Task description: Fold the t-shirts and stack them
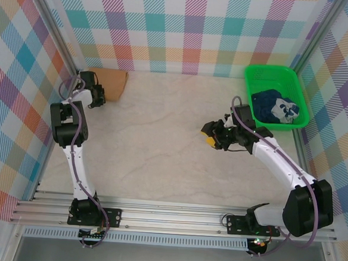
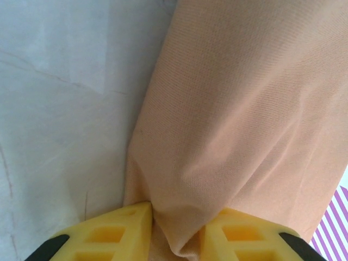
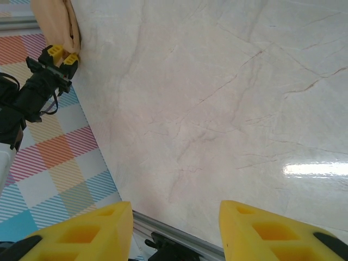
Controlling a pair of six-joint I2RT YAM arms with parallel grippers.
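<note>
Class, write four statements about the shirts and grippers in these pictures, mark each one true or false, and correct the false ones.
1. The tan shirt lies at the far left corner of the table. True.
2. The navy shirt lies spread out on the bare table. False: it sits bunched inside the green basket at the far right.
3. The right gripper holds a shirt. False: it is open with nothing between its fingers, over bare table.
4. The left gripper has tan cloth pinched between its fingers. True.
</note>
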